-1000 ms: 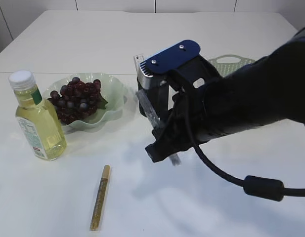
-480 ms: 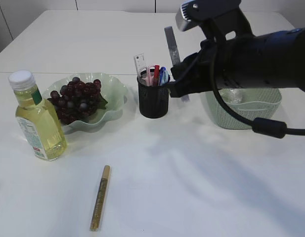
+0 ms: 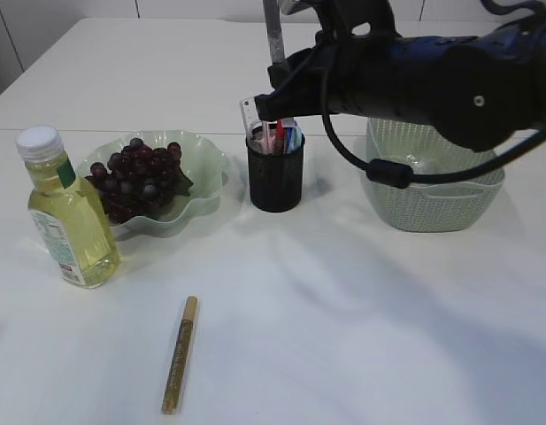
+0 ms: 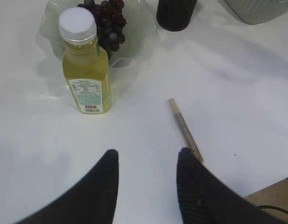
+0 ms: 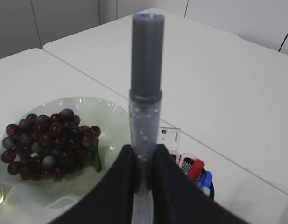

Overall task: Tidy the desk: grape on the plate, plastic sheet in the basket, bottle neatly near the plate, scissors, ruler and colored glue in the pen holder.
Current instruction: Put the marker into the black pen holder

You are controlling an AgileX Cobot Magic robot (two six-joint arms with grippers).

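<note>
Right arm has swung up and back since a second ago: it was low over the middle of the table, blocking the pen holder, and now I see the right gripper (image 5: pixel 143 173) above the pen holder (image 3: pixel 274 173). Its jaws are pinched narrow on a glitter glue pen (image 5: pixel 145 100), held upright with the dark cap on top; in the exterior view the pen's tip pokes up past the top edge. Left gripper (image 4: pixel 146 177) hangs about half open over bare table, holding nothing, not touching anything. Pen holder already has a clear ruler (image 3: pixel 249 113), pink-handled scissors (image 5: pixel 179 157) and red and blue items in it. Grapes (image 3: pixel 136 177) sit on the wavy green plate (image 3: pixel 206 164), and the bottle (image 3: pixel 66 212) of yellow liquid stands upright just left of the plate, white cap on. A gold glue pen (image 3: pixel 179 354) lies flat on the table toward the front, well apart from everything, just ahead of the left fingers in the wrist view. Green basket (image 3: pixel 432 204) is right of the pen holder, with something clear inside; can't tell what. Surface is a white tabletop (image 3: pixel 343 310), with white panelled wall behind. Bottle, plate and gold pen haven't moved between frames.
</note>
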